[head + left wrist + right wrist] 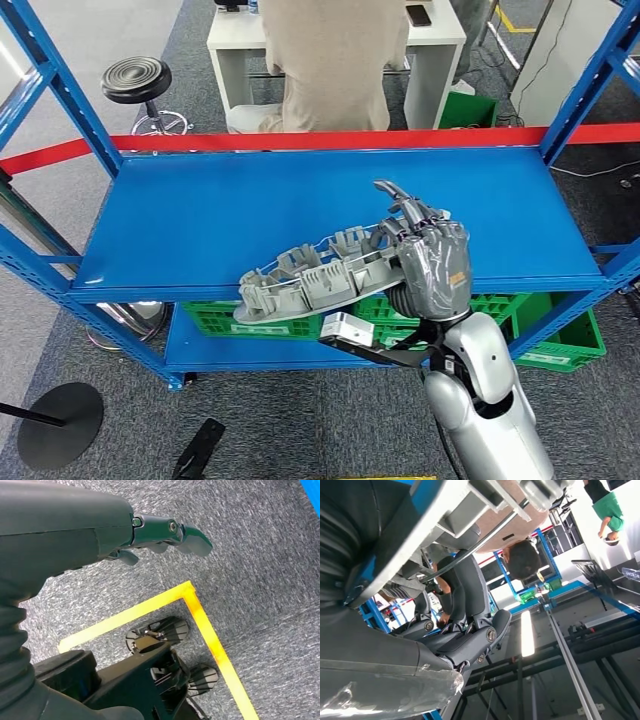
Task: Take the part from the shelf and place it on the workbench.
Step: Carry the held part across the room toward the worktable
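Right hand [432, 262] clamped on right end of grey part [313, 280], fingers curled over its far edge. Part held just above front edge of blue shelf [226, 215], long body stretched leftward from hand, partly overhanging front lip toward green crates [558, 335] on lower level. Shelf surface bare behind part up to red rail [324, 140]. Blue uprights [64, 85] stand at both shelf ends. Person seen beyond rail. Left hand [151, 535] hung over grey carpet, fingers extended, nothing held.
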You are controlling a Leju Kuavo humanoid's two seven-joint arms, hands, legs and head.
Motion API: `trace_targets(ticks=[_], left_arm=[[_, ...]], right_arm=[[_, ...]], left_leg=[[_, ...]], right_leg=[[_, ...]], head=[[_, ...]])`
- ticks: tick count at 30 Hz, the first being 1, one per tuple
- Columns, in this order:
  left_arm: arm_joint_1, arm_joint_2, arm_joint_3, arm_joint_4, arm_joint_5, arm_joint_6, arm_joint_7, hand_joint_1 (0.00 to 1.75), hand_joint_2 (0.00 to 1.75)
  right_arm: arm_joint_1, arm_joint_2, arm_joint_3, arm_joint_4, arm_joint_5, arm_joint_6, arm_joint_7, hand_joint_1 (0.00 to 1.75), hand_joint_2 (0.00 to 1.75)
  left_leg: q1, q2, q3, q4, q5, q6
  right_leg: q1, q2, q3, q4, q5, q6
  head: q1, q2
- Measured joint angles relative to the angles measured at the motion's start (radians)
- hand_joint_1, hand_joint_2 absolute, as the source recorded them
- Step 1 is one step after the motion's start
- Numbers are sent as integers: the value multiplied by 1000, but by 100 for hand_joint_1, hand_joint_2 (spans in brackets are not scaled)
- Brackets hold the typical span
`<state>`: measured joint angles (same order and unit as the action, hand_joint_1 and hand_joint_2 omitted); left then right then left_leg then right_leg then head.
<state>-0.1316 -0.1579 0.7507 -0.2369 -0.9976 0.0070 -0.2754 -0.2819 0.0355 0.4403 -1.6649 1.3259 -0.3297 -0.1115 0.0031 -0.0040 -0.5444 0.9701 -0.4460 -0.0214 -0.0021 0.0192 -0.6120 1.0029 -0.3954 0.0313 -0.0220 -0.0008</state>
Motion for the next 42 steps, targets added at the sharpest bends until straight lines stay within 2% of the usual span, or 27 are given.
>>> trace_targets(ticks=[35, 42], left_arm=[[-7, 8, 48, 0, 2, 50, 9, 0, 175], [-5, 10, 66, -1, 27, 58, -6, 0, 175]], right_arm=[[98, 2, -11, -32, -67, -55, -28, 175, 175], [200, 10, -41, -71, -171, -135, -73, 175, 175]], left_leg=[[0, 0, 0, 0, 0, 0], [0, -1, 0, 0, -1, 1]], right_leg=[[0, 0, 0, 0, 0, 0], [0, -1, 0, 0, -1, 0]], head=[[0, 0], [0, 0]])
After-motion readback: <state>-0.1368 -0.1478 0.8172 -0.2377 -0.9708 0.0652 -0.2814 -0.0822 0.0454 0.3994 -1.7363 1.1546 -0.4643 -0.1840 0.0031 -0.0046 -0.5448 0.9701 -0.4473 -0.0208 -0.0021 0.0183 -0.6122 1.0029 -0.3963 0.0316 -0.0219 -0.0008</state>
